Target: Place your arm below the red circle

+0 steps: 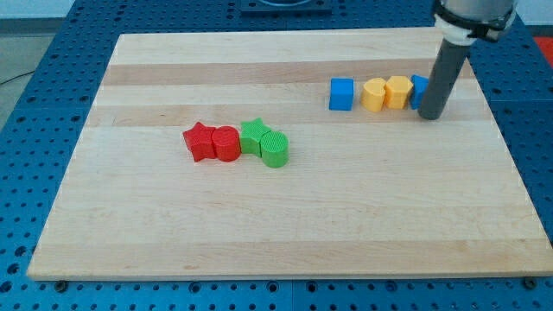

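No text, label, brand, number or sign can be read anywhere: the wooden board [294,216], the coloured blocks and the dark rod all show plain, unmarked surfaces.

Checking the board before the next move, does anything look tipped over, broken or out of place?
Nothing stands out. Every block sits flat on the board, and my tip rests at the view's right, far from the red circle.
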{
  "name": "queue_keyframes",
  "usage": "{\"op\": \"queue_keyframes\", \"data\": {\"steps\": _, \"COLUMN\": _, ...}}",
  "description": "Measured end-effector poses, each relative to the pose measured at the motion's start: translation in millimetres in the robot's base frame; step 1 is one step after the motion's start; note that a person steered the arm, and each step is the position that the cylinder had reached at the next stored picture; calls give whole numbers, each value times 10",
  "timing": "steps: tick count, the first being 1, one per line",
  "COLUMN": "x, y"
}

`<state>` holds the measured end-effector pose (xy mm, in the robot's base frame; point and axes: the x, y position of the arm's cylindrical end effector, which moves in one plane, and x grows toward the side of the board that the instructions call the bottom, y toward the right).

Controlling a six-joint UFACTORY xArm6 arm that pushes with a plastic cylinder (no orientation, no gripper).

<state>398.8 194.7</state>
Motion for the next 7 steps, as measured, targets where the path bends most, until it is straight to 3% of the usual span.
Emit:
{"op": "queue_keyframes", "data": {"steps": 2, "x": 52, "y": -566}}
{"op": "queue_keyframes", "data": {"steps": 4, "x": 79, "y": -1609}}
{"op": "queue_keyframes", "data": {"steps": 6, "x": -268, "y": -2377}}
{"op": "queue_keyframes", "data": {"steps": 7, "x": -222, "y": -3179}}
